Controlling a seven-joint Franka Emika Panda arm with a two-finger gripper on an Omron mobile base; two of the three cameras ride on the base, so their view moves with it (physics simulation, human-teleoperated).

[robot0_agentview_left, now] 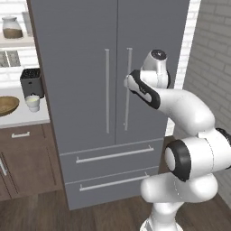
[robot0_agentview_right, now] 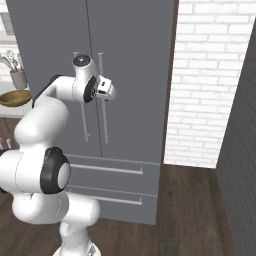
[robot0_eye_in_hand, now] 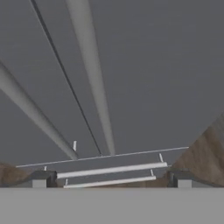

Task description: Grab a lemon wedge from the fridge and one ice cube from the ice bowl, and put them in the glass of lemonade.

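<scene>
1. In your left base view, the tall grey French-door fridge stands shut: two bar handles, two drawers. One round brown wooden bowl and one small whitish cup sit on the counter.
2. Right base view: your end effector is near the handles.
3. Hand view: fingertips spread wide, holding nothing.
</scene>
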